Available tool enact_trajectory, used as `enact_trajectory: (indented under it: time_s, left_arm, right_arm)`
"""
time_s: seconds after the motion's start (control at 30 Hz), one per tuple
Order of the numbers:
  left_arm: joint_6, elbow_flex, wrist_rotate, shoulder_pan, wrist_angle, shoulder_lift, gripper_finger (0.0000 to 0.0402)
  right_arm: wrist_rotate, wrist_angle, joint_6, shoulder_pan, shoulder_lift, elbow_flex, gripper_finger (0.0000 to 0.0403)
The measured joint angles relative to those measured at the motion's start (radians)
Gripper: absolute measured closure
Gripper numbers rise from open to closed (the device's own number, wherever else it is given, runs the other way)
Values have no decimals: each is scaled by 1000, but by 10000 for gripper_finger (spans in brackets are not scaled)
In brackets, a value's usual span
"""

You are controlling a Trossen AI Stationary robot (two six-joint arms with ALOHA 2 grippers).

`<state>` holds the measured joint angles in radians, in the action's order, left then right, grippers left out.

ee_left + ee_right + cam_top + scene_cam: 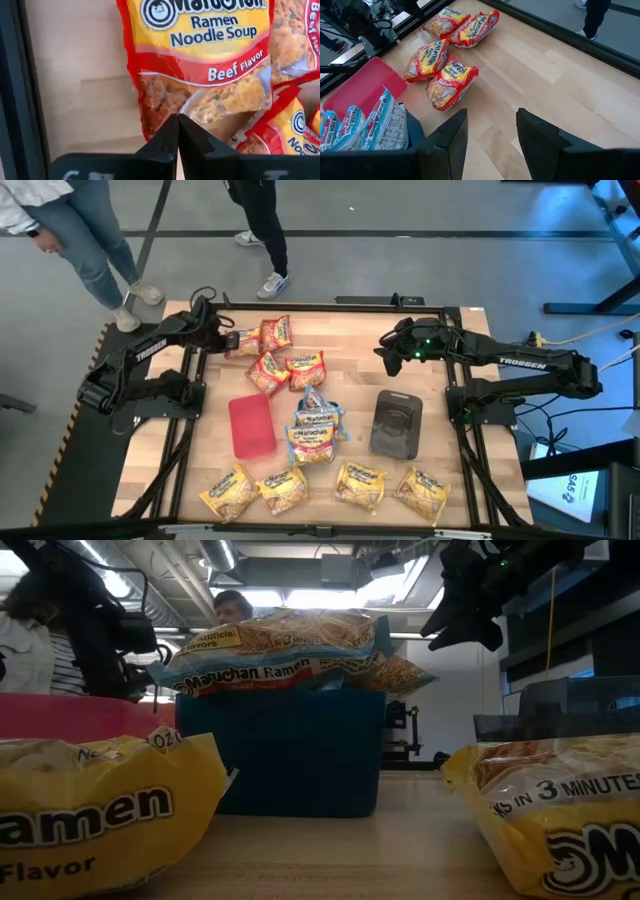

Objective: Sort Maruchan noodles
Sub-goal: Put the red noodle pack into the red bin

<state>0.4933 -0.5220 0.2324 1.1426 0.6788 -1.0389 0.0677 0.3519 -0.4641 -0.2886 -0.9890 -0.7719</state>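
Several Maruchan packets lie on the wooden table. Red ones are at the far left (268, 370), (305, 367), (277, 330). Blue-edged ones are piled on the teal tray (318, 420). Yellow ones line the near edge (283, 488), (360, 485). My left gripper (232, 340) is shut and empty above one red beef packet (248, 340) at the far-left corner. My right gripper (385, 350) hangs open above the far right of the table and touches nothing. My left gripper (177, 122) has nothing between its two fingertips, above the packet's end edge near one corner (157, 119). The fingers come from the table's left side. The packet lies on the table.
A flat red tray (250, 425) lies left of the teal tray, and a dark grey tray (397, 423) lies to the right. Bare wood shows at the far middle (350, 340). A black frame rail (30, 90) runs beside the left gripper. People stand beyond the far edge (265, 230).
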Motion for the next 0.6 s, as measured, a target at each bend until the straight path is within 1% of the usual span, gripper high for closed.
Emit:
enact_trajectory:
  time_s: [0.1,0.17,0.23,0.37,0.5,0.6]
  left_arm:
    - [10,0,-83,-3,3,0,401]
    - [1,-1,-92,8,22,0,397]
    - [-17,-1,-91,23,29,0,385]
    - [-29,-1,-81,50,29,0,347]
    - [-28,-1,-85,69,45,-3,303]
    - [9,6,-82,76,46,-6,271]
  right_arm:
    - [0,0,0,0,0,0,238]
    - [-1,0,0,0,0,0,238]
    - [-11,0,0,0,0,0,238]
    - [-42,1,0,0,0,0,238]
    - [-52,1,0,0,0,0,238]
    - [-54,1,0,0,0,0,238]
